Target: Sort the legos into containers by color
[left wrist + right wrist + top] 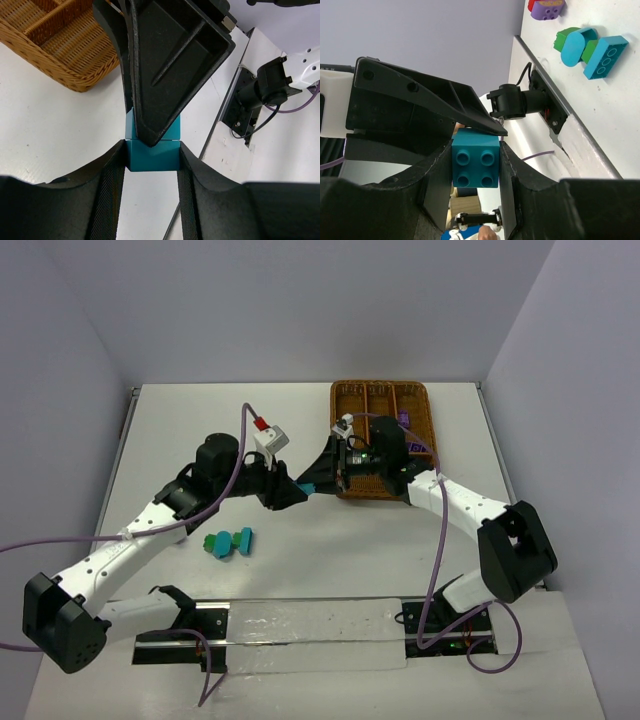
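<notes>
Teal-blue studded plastic brick [308, 486] hangs in the air above the white surface [330, 560], caught between the two pincers, which meet tip to tip. The left pincer [151, 152] is drawn narrow, with both pads pressed on the brick's flat sides. The right pincer [476, 160] comes from the opposite side and is likewise clamped on teal plastic, four studs facing its wrist camera.

From the left wrist a seam crosses the teal block, one half in each pincer. It may be two bricks stacked, though I cannot tell for sure. That seam lies across the line joining the pincers, so a pull apart along that line would likely split them.

The brown woven wicker tray [385, 388] lies just behind the right pincer and well beyond the left one, so the right arm is nearer for the drop. A purple brick [405, 420] already lies in it. More green and teal bricks [228, 542] sit on the surface below the left pincer, toward the left arm's base.
</notes>
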